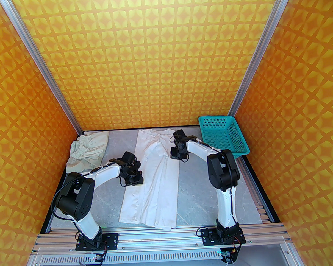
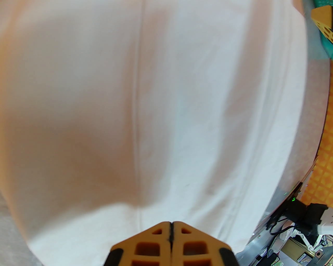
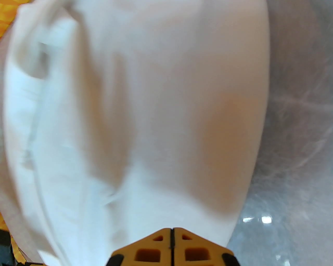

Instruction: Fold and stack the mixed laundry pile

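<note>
The white long-sleeved shirt [image 1: 152, 185] lies as a long narrow strip down the middle of the grey table [image 1: 202, 191], its sides folded inward. My left gripper [image 1: 135, 177] is over the shirt's left edge about halfway down. In the left wrist view its orange fingertips [image 2: 161, 231] are pressed together above the white cloth [image 2: 166, 104], with nothing between them. My right gripper [image 1: 177, 154] is at the shirt's right edge near the top, also shut [image 3: 171, 229] over white cloth [image 3: 145, 117]. The beige-cream piece [image 1: 87, 153] with its gathered band lies bunched at the far left corner.
A teal mesh basket [image 1: 224, 136] stands tilted at the far right corner, just behind the right arm. Patterned orange walls close in three sides. Bare grey table [image 3: 299, 130] lies right of the shirt and also between the shirt and the beige piece.
</note>
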Controlling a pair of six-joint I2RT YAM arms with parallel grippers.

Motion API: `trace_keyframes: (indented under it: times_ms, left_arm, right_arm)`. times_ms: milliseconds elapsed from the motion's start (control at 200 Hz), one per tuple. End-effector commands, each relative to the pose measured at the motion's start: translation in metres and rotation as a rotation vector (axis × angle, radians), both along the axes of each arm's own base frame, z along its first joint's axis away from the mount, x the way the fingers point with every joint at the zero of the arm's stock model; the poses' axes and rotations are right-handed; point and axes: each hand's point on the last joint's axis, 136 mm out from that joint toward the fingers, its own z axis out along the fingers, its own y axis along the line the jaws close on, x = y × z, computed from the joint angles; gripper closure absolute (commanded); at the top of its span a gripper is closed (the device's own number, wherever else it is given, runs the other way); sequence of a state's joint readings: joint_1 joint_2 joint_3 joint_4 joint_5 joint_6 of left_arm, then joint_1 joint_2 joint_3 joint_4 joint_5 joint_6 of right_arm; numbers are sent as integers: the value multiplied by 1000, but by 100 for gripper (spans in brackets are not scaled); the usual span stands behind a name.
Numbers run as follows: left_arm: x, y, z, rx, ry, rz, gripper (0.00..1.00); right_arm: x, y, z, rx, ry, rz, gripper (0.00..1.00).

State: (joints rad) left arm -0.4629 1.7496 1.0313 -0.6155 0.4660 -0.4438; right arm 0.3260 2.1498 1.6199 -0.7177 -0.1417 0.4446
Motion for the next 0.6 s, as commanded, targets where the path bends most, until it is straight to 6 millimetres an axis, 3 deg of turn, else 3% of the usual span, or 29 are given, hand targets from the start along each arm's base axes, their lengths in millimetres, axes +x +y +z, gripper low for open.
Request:
trace_keyframes:
  times_ms: [0, 345, 595]
  left_arm:
    - [-6, -13, -9, -17, -1, -1, 100]
    - [-10, -37, -17, -76, 23, 60, 100]
    - [2, -46, -12, -121, 3, 121, 100]
  right_arm:
    - [12, 4, -15, -4, -12, -18, 95]
    - [49, 2, -47, -82, 28, -7, 95]
    - [80, 7, -39, -64, -6, 7, 94]
